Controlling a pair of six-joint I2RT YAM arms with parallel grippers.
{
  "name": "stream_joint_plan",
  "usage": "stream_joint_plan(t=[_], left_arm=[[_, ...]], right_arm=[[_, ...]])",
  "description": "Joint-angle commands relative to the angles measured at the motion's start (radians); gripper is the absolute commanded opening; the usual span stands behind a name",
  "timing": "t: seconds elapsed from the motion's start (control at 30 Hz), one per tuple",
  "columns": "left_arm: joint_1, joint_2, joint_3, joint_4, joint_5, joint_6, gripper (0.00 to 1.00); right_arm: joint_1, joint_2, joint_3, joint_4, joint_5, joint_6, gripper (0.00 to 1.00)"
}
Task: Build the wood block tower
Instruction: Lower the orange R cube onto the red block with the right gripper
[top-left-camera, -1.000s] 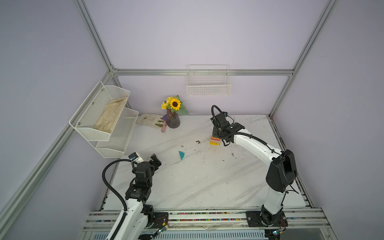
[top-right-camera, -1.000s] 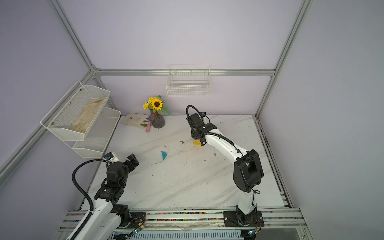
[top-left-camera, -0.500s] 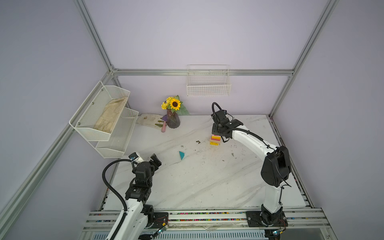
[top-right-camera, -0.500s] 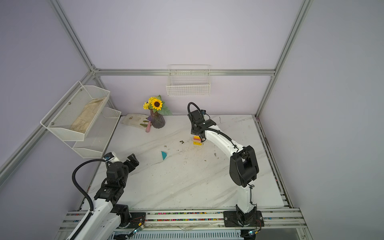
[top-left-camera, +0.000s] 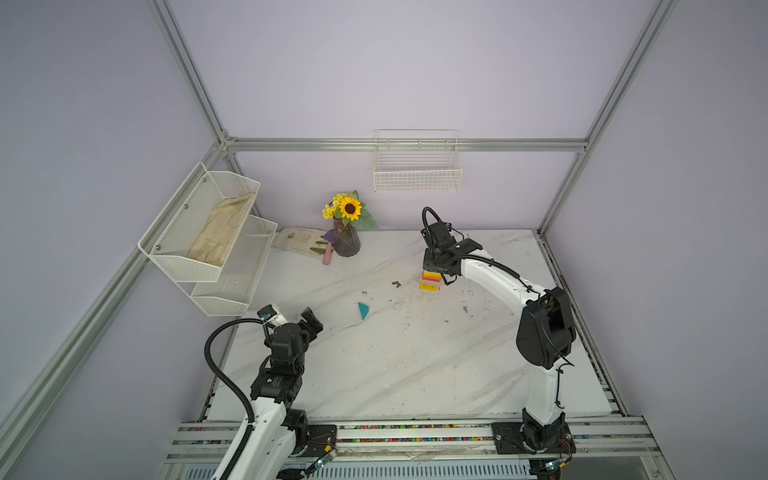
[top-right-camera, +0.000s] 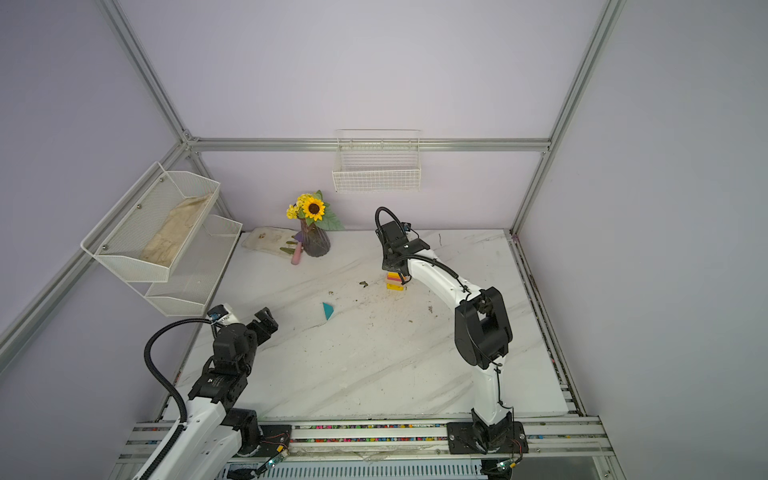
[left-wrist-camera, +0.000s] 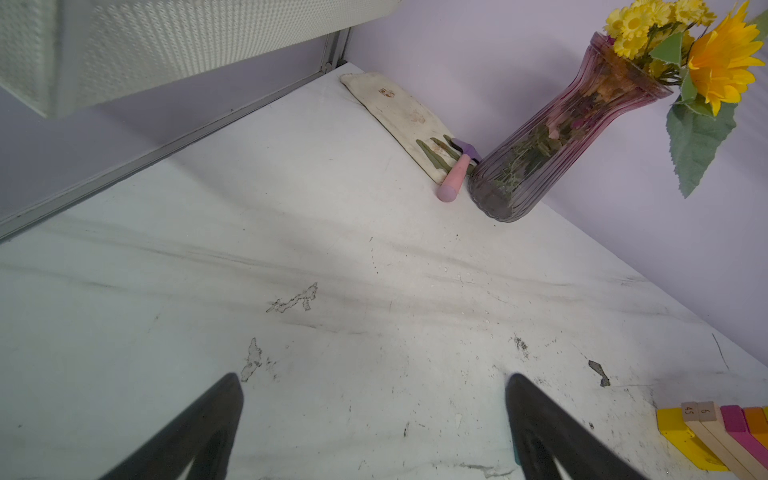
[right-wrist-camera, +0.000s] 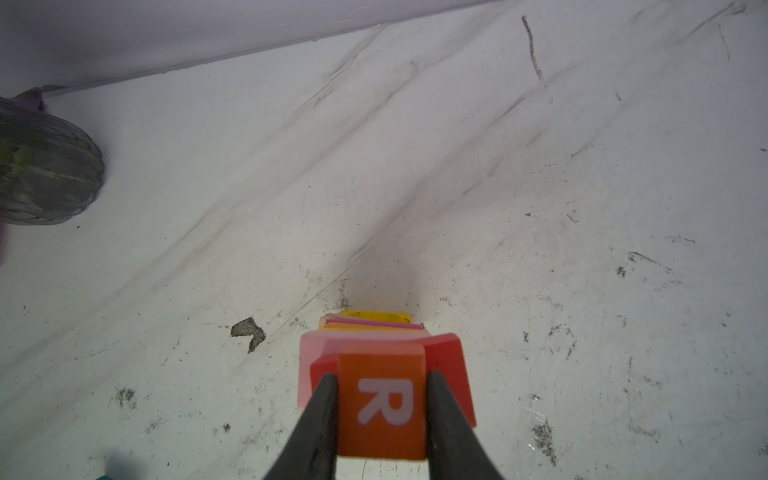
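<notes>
The tower (top-left-camera: 430, 279) (top-right-camera: 395, 281) stands at the back middle of the table: a yellow base, then tan, magenta, orange, pink and red slabs (right-wrist-camera: 446, 357). An orange "R" cube (right-wrist-camera: 382, 409) sits on top of the red slab. My right gripper (right-wrist-camera: 381, 375) (top-left-camera: 435, 266) reaches down over the tower, its two fingers pressed against the cube's sides. A teal triangle (top-left-camera: 363, 310) (top-right-camera: 328, 310) lies flat on the table, left of the tower and nearer the front. My left gripper (top-left-camera: 311, 322) (left-wrist-camera: 374, 378) hovers open and empty at the front left. In the left wrist view the tower (left-wrist-camera: 723, 432) shows at the edge.
A purple glass vase (top-left-camera: 345, 243) of sunflowers stands at the back, with a pink-handled tool (left-wrist-camera: 451, 183) and a cloth (top-left-camera: 297, 241) beside it. White mesh shelves (top-left-camera: 208, 232) hang on the left wall and a wire basket (top-left-camera: 417, 174) on the back wall. Dirt specks dot the table.
The right arm's elbow has swung inward and up while its gripper stayed over the tower with the cube. The left arm has not moved.
</notes>
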Motion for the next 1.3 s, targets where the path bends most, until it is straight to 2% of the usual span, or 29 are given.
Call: stream_joint_plan(t=[0.0,0.13,0.3,0.4,0.8,1.13,1.27], left_arm=[[0.006,-0.003,-0.035,0.048,0.007,0.014,0.97],[0.005,-0.003,-0.037,0.048,0.007,0.014,0.97],[0.006,-0.002,-0.037,0.048,0.006,0.015,0.97],[0.006,-0.002,-0.037,0.048,0.007,0.014,0.97],[0.007,-0.003,-0.037,0.048,0.007,0.015,0.97],[0.006,-0.003,-0.037,0.05,0.004,0.015,0.97],[0.005,-0.003,-0.037,0.05,0.004,0.015,0.97]], right_arm=[[-0.006,0.007,0.027,-0.03,0.006,0.002,0.46],[-0.006,-0.01,0.026,-0.035,0.009,0.002,0.68],[-0.008,-0.032,0.026,-0.038,0.024,-0.016,0.83],[-0.008,-0.041,0.014,-0.032,0.028,-0.041,0.97],[-0.023,0.004,-0.01,0.017,-0.05,-0.069,0.97],[-0.023,0.03,-0.006,0.026,-0.066,-0.055,0.97],[-0.023,0.038,-0.006,0.025,-0.066,-0.05,0.94]])
